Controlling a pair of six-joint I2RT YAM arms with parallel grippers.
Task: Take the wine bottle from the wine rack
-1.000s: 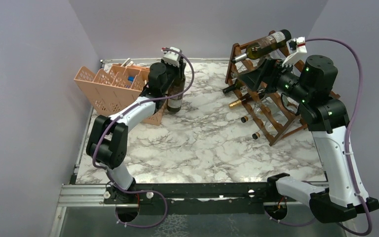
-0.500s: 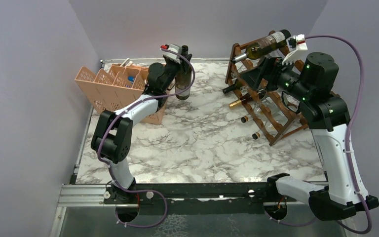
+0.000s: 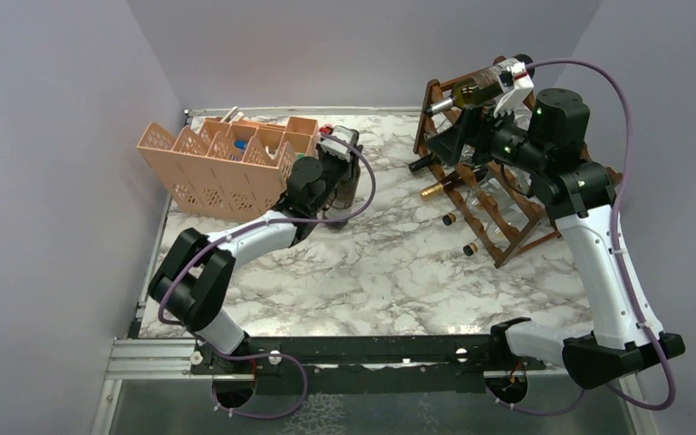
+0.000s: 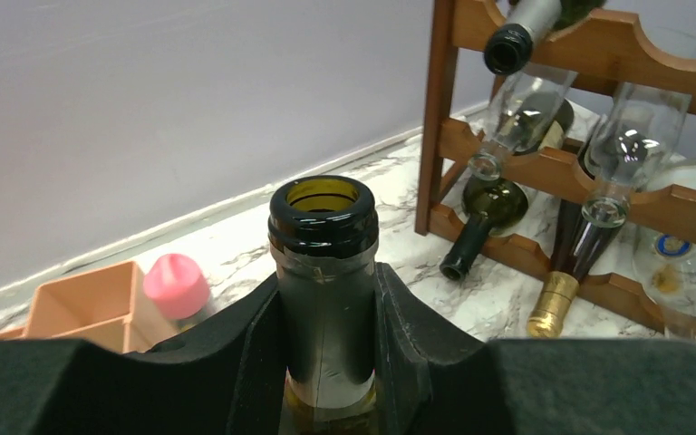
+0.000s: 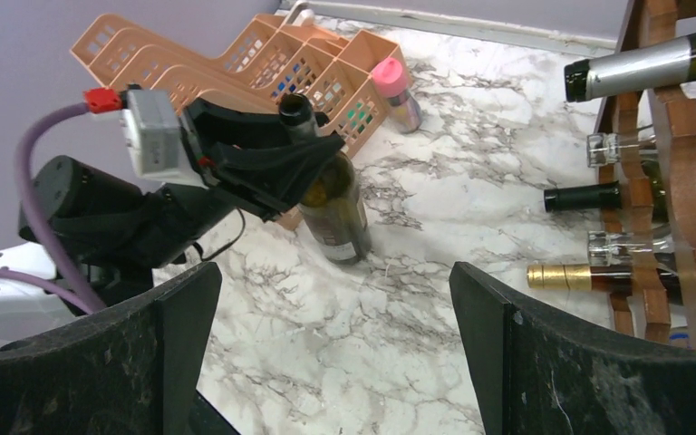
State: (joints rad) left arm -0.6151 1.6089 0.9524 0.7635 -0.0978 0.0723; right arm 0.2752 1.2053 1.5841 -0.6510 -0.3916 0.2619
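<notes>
Top view: we find the left gripper point(image 3: 338, 161) clamped on the neck of the wine bottle point(image 3: 348, 188). The bottle is well apart from the wine rack point(image 3: 507, 217), near the peach organiser point(image 3: 227, 163).

Left wrist view: both fingers point(image 4: 405, 335) press the neck, and the bottle's mouth is open.

Right wrist view: the right gripper point(image 5: 331, 290) is spread wide, holding nothing. The bottle leans slightly over the marble table point(image 5: 435, 362); we cannot tell whether its base touches.
</notes>
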